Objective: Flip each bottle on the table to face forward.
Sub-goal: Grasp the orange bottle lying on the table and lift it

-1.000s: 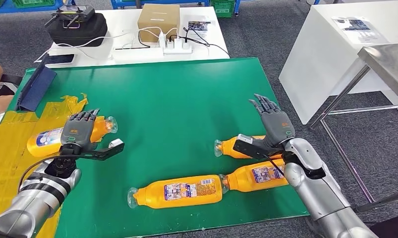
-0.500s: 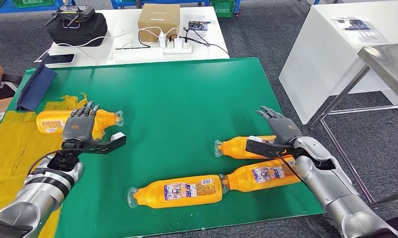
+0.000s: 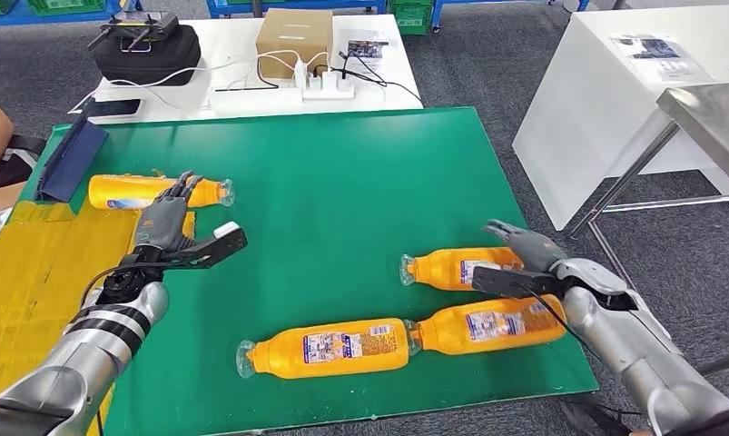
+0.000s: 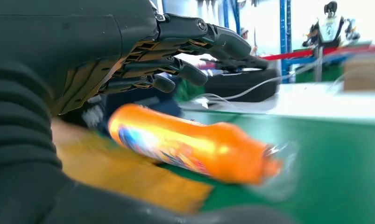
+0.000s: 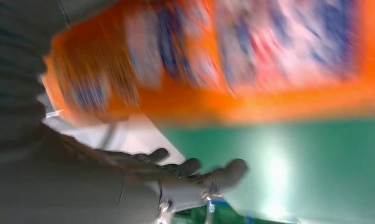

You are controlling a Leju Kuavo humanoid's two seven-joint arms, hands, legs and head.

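Bottles: four lying on the green mat (image 3: 342, 173), far-left bottle (image 3: 133, 192) under the left hand (image 3: 165, 221), fingers spread, not gripping. Right hand (image 3: 528, 247) at the right bottle (image 3: 451, 269), grip can't tell. Looks mid-roll w/ both; next needs firm hold, then turning labels fwd.

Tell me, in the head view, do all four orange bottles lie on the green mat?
Yes. All four bottles lie on the green mat; the bottle by the left hand lies at the edge of the yellow tape.

Four orange bottles lie on their sides — one (image 3: 157, 192) far-left, three (image 3: 460, 269) (image 3: 489, 324) (image 3: 324, 347) clustered near-right.
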